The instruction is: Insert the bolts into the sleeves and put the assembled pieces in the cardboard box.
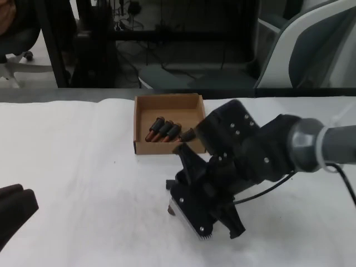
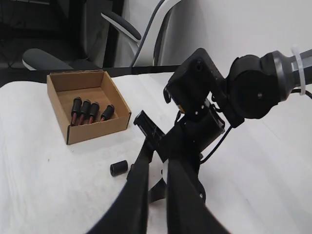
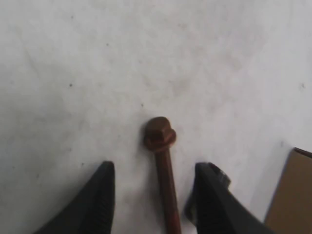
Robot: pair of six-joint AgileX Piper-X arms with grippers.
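Bolt pickup: your right gripper (image 3: 155,170) stands wide, bolt (image 3: 165,178) lying between its fingers; close on the shank, lift.

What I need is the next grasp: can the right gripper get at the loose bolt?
Probably yes: the right gripper hangs open over the bolt, straddling its shank, with nothing in between.

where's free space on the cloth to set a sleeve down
The white cloth is bare left of the brown cardboard box, up to the left gripper. Crowded: in front of the box, where the open right gripper straddles a rust-brown bolt.
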